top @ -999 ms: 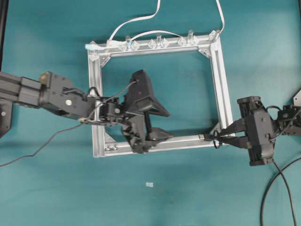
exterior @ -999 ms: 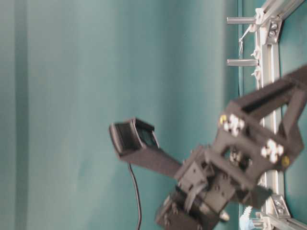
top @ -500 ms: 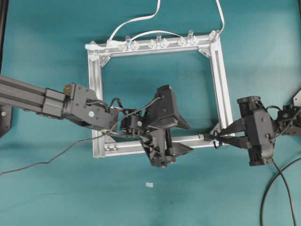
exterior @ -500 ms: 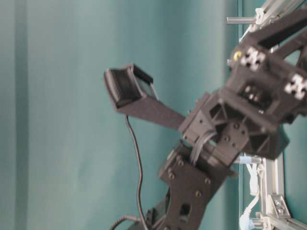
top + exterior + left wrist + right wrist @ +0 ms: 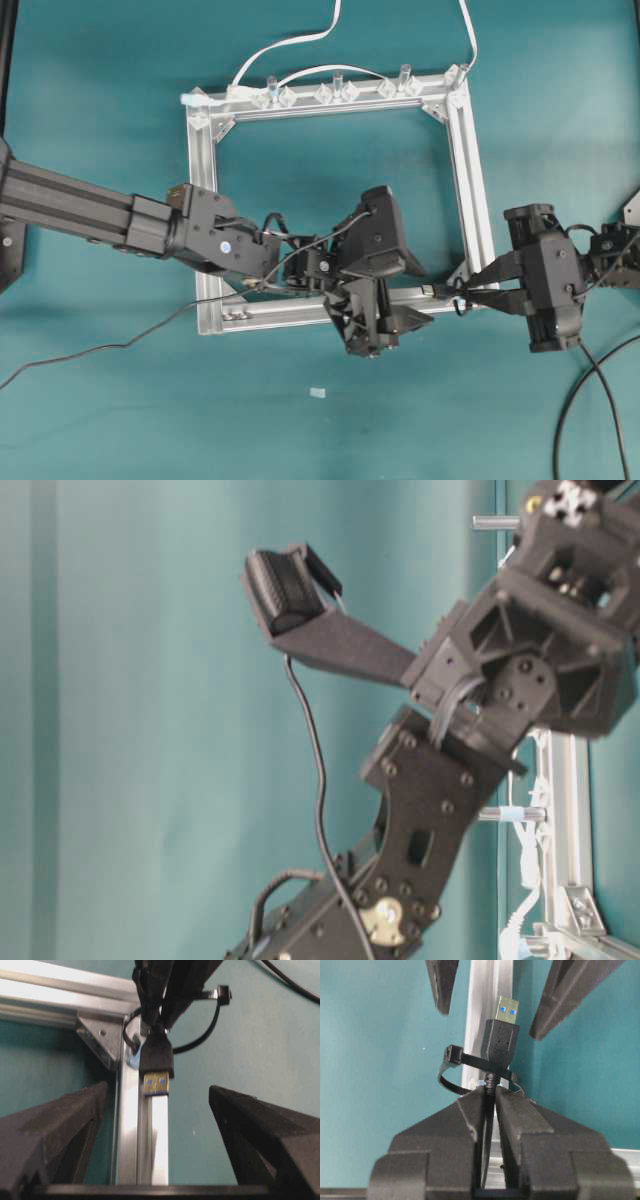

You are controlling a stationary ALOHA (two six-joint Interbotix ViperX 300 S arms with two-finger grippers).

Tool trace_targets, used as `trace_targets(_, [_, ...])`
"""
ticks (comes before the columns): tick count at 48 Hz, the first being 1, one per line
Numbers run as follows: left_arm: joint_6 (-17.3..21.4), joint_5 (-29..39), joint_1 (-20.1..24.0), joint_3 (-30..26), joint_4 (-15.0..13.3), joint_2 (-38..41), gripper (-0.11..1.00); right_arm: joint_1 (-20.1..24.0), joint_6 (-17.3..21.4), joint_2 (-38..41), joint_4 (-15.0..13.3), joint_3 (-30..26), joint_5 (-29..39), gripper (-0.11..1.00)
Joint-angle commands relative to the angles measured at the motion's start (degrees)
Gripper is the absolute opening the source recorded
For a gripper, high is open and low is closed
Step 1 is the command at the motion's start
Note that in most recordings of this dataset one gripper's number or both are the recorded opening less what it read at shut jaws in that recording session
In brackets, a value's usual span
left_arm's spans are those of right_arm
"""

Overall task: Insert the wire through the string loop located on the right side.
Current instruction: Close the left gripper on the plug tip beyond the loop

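Note:
The wire is a black cable ending in a black plug (image 5: pixel 501 1035) with a metal tip. My right gripper (image 5: pixel 490 1091) is shut on the cable just behind the plug, at the frame's lower right corner (image 5: pixel 462 278). The string loop (image 5: pixel 451 1076), a thin black band, crosses the plug's base, and the plug pokes out past it. My left gripper (image 5: pixel 159 1094) is open and faces the plug (image 5: pixel 156 1060) head-on above the bottom rail. The plug's tip (image 5: pixel 430 291) sits at the mouth of the left gripper (image 5: pixel 425 296), touching neither finger (image 5: pixel 60 1125).
The silver aluminium frame (image 5: pixel 470 170) lies flat on the teal table. Clear clips (image 5: pixel 335 92) and white cables (image 5: pixel 300 40) line its top rail. The wire trails off at the lower right (image 5: pixel 585 400). A small white scrap (image 5: pixel 318 392) lies below the frame.
My left arm has reached to the right along the bottom rail, bringing its open gripper up to the plug. The right gripper and the wire have stayed put.

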Motion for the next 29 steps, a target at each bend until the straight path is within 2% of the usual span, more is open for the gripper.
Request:
trace_targets(1, [1.8,-0.3,0.4,-2.5,0.1,-0.8,0.86,-0.2,-0.1,-0.3,-0.2,-0.5,-0.5,0.10])
trace_targets(7, [3.1,-0.3,0.7,-3.8,0.1,-0.4,0.86,-0.2,-0.1,-0.3,-0.2,-0.5,-0.5,0.10])
trace_targets(29, [2.7,0.1,1.1,-4.0,0.2,-0.4,0.84,-0.1,-0.1,-0.3,-0.2,-0.4,-0.5,0.10])
